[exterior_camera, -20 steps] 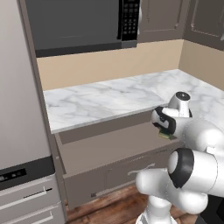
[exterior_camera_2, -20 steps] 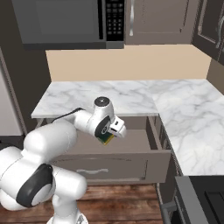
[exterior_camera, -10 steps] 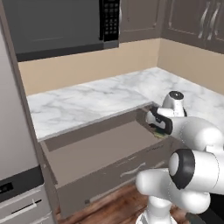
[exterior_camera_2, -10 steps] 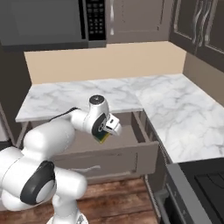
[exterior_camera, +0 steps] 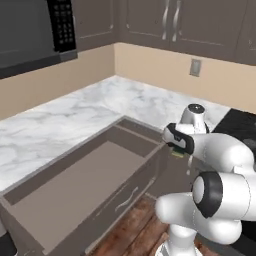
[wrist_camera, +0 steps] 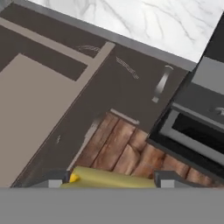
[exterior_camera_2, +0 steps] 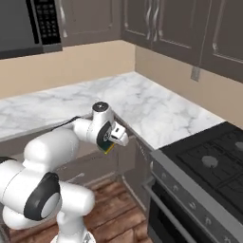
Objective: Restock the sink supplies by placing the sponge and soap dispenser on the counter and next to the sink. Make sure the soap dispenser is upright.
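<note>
The gripper is closed on the sponge, which sits crosswise between the two fingers and is carried in the air beside the open drawer, probably so it can travel to the counter without slipping. The sponge looks like a soft yellow block with a thin dark green layer. The counter is smooth white marble with grey veins, and the drawer is a plain, flat-bottomed brown box.

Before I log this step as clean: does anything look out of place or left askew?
The drawer under the counter stands pulled fully open and looks bare inside. The gripper holds the sponge in the air above the floor.
</note>
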